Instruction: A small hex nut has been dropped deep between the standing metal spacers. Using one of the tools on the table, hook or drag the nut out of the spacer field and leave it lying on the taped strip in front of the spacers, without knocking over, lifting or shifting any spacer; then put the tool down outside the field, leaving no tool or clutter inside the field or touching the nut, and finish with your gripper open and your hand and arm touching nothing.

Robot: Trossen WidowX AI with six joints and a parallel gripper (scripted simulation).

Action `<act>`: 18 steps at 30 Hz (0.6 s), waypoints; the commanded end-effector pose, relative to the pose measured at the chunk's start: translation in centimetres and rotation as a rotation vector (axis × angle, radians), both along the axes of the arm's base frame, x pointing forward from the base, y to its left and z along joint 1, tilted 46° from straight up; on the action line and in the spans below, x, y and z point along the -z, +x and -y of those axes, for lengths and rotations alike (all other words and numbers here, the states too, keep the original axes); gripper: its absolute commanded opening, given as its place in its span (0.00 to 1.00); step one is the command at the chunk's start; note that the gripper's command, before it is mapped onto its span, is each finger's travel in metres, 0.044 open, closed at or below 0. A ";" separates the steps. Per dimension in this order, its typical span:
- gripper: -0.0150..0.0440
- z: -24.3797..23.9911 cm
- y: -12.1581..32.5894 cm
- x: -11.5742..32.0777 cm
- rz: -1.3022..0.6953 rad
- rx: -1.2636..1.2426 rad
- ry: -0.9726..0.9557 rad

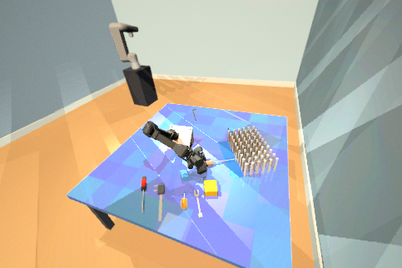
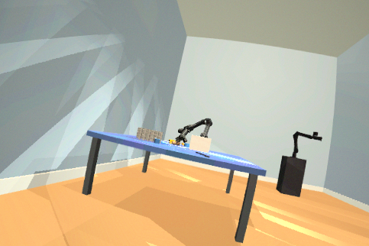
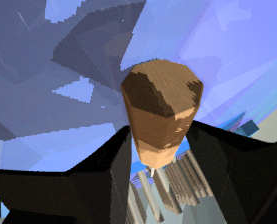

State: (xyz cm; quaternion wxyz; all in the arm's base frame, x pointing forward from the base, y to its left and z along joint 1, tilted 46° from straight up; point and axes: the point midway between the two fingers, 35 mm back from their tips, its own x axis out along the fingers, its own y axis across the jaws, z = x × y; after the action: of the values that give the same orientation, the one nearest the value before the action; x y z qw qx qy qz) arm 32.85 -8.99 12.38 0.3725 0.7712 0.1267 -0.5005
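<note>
My gripper (image 1: 205,164) (image 3: 157,128) is shut on the wooden handle (image 1: 210,163) (image 3: 161,92) of a tool, low over the table. The tool's thin pale rod (image 1: 224,161) points at the spacer field, and its far end shows at the field's front edge; whether it enters between spacers I cannot tell. The metal spacers (image 1: 253,146) (image 2: 150,134) (image 3: 191,175) stand upright in rows, as far as visible. The taped strip (image 1: 225,149) is a darker blue band in front of them, crossed by the rod. The hex nut cannot be made out in any view.
A yellow block (image 1: 210,188) and a light blue block (image 1: 185,175) lie near the arm. A red screwdriver (image 1: 143,183), hammer (image 1: 161,190), orange-handled tool (image 1: 184,203) and wrench (image 1: 199,204) lie nearer the front edge. A hex key (image 1: 195,114) lies behind. A white box (image 2: 200,144) stands by the arm's base.
</note>
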 end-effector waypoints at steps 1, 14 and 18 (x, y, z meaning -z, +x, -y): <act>0.25 0.1 -0.3 0.0 -0.002 -0.006 0.004; 0.25 -0.1 -0.6 -0.5 -0.002 -0.006 0.004; 0.25 -0.3 -0.6 -0.7 -0.001 -0.005 0.004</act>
State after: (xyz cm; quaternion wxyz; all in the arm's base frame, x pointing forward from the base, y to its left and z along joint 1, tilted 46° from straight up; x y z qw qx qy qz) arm 32.17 -8.89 12.80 0.3731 0.7699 0.1306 -0.5010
